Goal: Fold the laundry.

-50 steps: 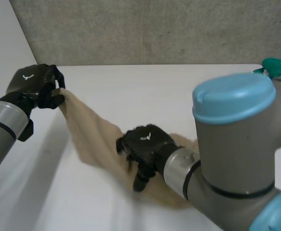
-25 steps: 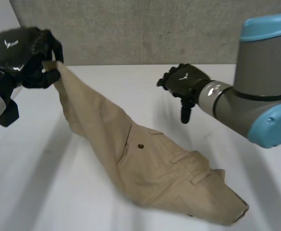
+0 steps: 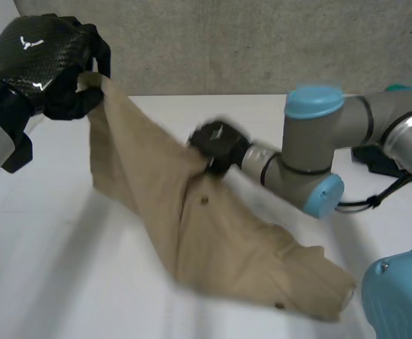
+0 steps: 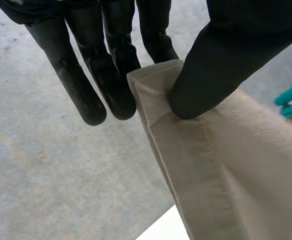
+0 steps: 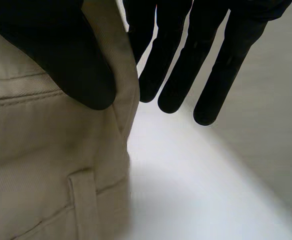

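The left robot hand (image 3: 47, 67), in the upper left of the head view, is clamped on the trousers (image 3: 220, 240). Its wrist view shows the hem corner (image 4: 153, 82) pinched between thumb and fingers. From there the tan cloth slopes down to the lower right of the frame, where its far end lies crumpled on the table (image 3: 58, 282).

The right robot hand (image 3: 216, 141) is at the centre of the frame, against the upper edge of the cloth just above the button (image 3: 204, 200). Its wrist view puts it right at a side edge of the cloth, but I cannot tell whether it has closed on that edge.

The step in hand looks like getting a second hold so the trousers can be stretched out flat. To do it well, the right robot hand should take the waistband edge itself, close to the seam rather than on loose cloth. The left one should hold its pinch firm and high, so the leg hangs free of folds. Both should then draw apart gently until the cloth is taut, and lower it evenly to the table.
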`<state>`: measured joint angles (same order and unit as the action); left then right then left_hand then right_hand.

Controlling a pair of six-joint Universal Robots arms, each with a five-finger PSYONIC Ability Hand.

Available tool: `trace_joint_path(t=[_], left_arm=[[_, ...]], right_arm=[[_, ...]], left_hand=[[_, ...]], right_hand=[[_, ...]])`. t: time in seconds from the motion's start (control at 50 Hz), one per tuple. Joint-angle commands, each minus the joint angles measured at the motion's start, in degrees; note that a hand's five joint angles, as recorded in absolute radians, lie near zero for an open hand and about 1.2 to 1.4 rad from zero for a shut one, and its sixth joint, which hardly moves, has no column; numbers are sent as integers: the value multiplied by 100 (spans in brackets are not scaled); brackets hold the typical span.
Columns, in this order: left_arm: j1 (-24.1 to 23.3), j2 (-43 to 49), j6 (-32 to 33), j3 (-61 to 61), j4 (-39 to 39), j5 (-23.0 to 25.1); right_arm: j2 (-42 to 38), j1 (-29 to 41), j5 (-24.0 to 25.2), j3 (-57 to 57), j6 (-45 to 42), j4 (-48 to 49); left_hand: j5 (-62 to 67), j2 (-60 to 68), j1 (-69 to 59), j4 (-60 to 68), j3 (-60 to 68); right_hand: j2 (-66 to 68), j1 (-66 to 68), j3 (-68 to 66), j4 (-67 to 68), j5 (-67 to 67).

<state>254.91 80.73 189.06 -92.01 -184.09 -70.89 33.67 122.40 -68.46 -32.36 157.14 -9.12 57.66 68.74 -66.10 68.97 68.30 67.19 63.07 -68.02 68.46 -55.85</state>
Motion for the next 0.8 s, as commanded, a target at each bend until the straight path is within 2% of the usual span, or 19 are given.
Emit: trace_joint_path(t=[0.02, 0.1, 0.2, 0.32, 0.44, 0.54, 0.68, 0.8], left_arm=[[331, 583, 122, 665, -1055, -301], [357, 846, 52, 1131, -1856, -819], [340, 1111, -10, 1510, -2350, -1041], [296, 1348, -19, 1204, -1991, -1058], [305, 1638, 17, 141, -1973, -927], [296, 2077, 139, -773, -2113, -760], [191, 2772, 737, -1565, -2377, -505], [252, 2834, 1211, -1662, -1957, -452]], right_arm=[[1305, -339, -1856, -233, 730, 2954], [2158, -445, -1908, -1050, 713, 4203], [2767, -542, -2040, -1720, 642, 4516], [2926, -577, -1724, -2476, 616, 3831], [2557, -568, -1285, -3311, 467, 3400], [2145, -507, -1311, -3944, 107, 3075], [1617, -489, -1530, -4358, -509, 2082], [1634, -559, -1566, -4358, -606, 1239]], left_hand=[[1234, 1126, -1390, 1103, 1170], [1234, 1126, -1390, 1103, 1170], [1234, 1126, -1390, 1103, 1170], [1234, 1126, -1390, 1103, 1170], [1234, 1126, -1390, 1103, 1170], [1234, 1126, -1390, 1103, 1170], [1234, 1126, -1390, 1103, 1170], [1234, 1126, -1390, 1103, 1170]], right_hand=[[1281, 1693, -1198, 1154, -1415], [1281, 1693, -1198, 1154, -1415], [1281, 1693, -1198, 1154, -1415], [1281, 1693, -1198, 1154, -1415], [1281, 1693, -1198, 1154, -1415], [1281, 1693, -1198, 1154, -1415], [1281, 1693, -1198, 1154, -1415], [1281, 1693, -1198, 1154, -1415]])
